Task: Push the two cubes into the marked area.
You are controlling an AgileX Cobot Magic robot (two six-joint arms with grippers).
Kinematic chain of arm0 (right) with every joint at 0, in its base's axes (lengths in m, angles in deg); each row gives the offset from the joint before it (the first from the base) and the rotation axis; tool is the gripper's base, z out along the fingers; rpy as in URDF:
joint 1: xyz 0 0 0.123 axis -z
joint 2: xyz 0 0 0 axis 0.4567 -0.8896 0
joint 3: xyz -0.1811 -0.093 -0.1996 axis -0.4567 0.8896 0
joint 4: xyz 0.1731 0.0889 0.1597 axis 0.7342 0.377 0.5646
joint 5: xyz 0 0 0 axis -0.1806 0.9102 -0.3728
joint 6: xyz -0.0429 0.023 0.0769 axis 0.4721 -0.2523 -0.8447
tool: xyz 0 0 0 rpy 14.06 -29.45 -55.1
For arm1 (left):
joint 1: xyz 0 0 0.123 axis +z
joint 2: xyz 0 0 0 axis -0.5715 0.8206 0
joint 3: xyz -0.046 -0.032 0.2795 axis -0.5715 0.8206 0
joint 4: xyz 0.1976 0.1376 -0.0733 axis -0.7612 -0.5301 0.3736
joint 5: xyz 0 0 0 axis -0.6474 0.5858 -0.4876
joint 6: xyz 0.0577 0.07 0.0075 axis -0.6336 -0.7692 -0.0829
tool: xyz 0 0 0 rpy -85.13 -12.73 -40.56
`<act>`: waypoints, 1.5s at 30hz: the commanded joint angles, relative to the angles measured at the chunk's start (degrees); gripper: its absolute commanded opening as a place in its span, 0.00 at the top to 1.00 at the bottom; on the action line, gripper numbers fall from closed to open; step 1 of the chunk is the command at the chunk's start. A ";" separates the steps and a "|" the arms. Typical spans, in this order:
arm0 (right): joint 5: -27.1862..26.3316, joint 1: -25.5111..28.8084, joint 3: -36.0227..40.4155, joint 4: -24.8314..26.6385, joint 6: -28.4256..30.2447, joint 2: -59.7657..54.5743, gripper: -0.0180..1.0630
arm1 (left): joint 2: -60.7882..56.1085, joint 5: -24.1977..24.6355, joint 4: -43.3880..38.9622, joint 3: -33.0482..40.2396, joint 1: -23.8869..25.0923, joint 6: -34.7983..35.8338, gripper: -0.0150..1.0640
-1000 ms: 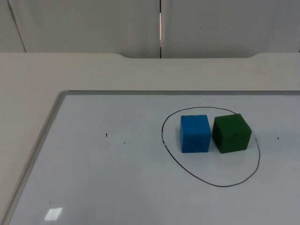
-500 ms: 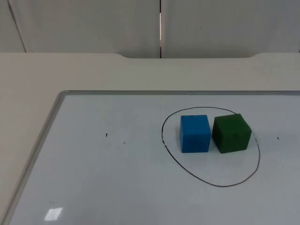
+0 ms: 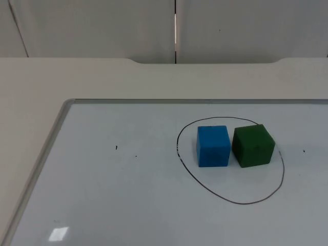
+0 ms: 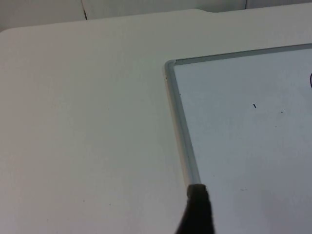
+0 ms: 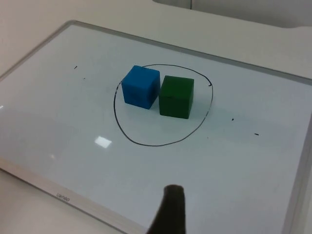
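A blue cube (image 3: pixel 213 146) and a green cube (image 3: pixel 253 145) stand side by side, almost touching, inside a black hand-drawn oval (image 3: pixel 230 197) on the whiteboard. The right wrist view looks at them from a distance: the blue cube (image 5: pixel 141 86) and the green cube (image 5: pixel 176 96) both sit within the oval line (image 5: pixel 146 143). My right gripper (image 5: pixel 170 212) is over the board's near part, well short of the cubes. My left gripper (image 4: pixel 197 214) hangs above the board's left frame, far from both cubes. Neither holds anything.
The whiteboard's grey frame (image 3: pixel 51 143) lies on the cream table, and the left wrist view takes in its corner (image 4: pixel 169 64). A few small black marks (image 3: pixel 116 148) dot the board. Bare table (image 4: pixel 87 126) stretches to the left of the board.
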 commanded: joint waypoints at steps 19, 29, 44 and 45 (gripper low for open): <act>-0.13 0.13 0.06 -0.16 0.01 0.20 0.15 | -0.20 -0.20 0.36 0.26 0.16 0.25 0.01; -0.13 0.13 0.06 -0.16 0.01 0.20 0.01 | -0.20 -0.20 0.49 0.26 0.16 0.25 0.01; -0.24 0.13 0.06 -0.16 0.01 0.20 0.01 | -0.20 -0.20 0.60 0.26 0.16 0.25 0.01; -0.24 0.13 0.06 -0.16 0.01 0.20 0.01 | -0.20 -0.20 0.60 0.26 0.16 0.25 0.01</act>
